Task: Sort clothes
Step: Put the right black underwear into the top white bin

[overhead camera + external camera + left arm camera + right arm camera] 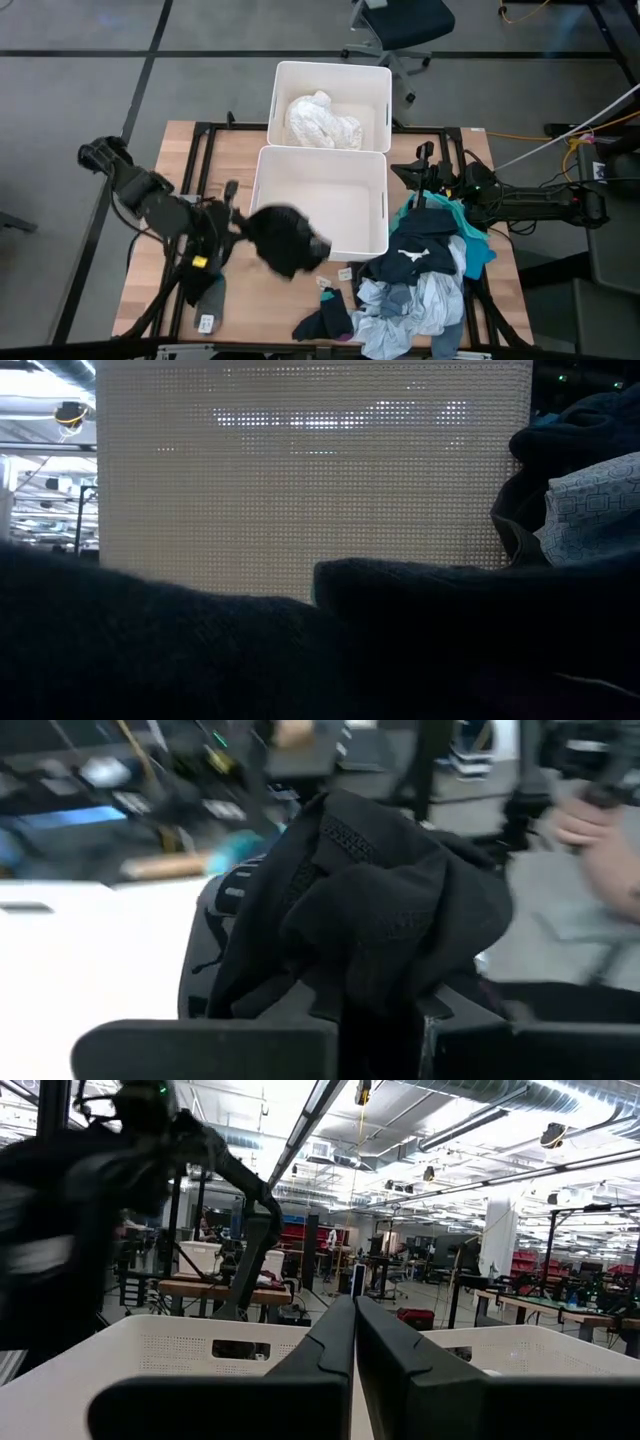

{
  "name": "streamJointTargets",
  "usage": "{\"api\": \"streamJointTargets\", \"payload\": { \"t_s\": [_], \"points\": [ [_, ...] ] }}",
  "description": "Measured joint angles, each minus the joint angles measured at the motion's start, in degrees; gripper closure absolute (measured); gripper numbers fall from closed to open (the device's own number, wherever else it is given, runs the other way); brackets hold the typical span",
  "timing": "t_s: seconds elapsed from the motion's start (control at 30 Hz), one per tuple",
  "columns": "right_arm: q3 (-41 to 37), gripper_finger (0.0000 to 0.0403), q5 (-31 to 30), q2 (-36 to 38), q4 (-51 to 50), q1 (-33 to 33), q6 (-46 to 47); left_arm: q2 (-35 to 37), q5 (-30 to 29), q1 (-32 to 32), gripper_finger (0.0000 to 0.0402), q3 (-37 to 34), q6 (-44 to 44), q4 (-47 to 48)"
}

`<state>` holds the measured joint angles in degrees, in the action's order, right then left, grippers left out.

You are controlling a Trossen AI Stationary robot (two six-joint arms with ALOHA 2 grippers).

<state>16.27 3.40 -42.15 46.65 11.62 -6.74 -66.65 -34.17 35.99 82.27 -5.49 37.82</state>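
My left gripper (238, 226) is shut on a black garment (287, 241), held above the table by the near bin's left front corner; the garment fills the middle of the left wrist view (370, 910). My right gripper (415, 172) is shut and empty (355, 1342), above the far end of the clothes pile (428, 272) at the table's right. The pile of navy, teal, light blue and white garments rests on the table. White clothes (322, 122) lie in the far bin (283, 72). The near bin (262, 190) shows only its white floor. My left gripper holds the black garment by a bunched part (375, 1005) between its two fingers; the cloth itself hides the fingertips. The fingers come level from the table's left. The garment hangs crumpled and slack in front of and below the fingers, lifted clear of the table.
A dark sock (211, 294) with a white tag (205, 322) lies at the table's near left. A navy piece (331, 318) lies at the near middle. Dark cloth (200, 660) fills the front of the low view, before the near bin's wall (310, 480).
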Motion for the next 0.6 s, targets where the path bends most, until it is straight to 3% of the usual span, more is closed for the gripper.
{"api": "streamJointTargets", "payload": {
  "t_s": [0.27,0.5,0.6],
  "points": [
    [0.0,0.0386,0.0,0.0,0.0,0.0,0.0,0.0,-6.1,-13.0,0.0375,1.7,20.1,-12.9],
    [0.0,0.0386,0.0,0.0,0.0,0.0,0.4,-0.5,-5.7,-28.8,0.0376,1.8,30.5,-22.9],
    [0.0,0.0386,0.0,0.0,0.0,0.0,0.4,-1.1,-2.7,-36.2,0.0377,1.8,33.9,-27.9]
  ]
}}
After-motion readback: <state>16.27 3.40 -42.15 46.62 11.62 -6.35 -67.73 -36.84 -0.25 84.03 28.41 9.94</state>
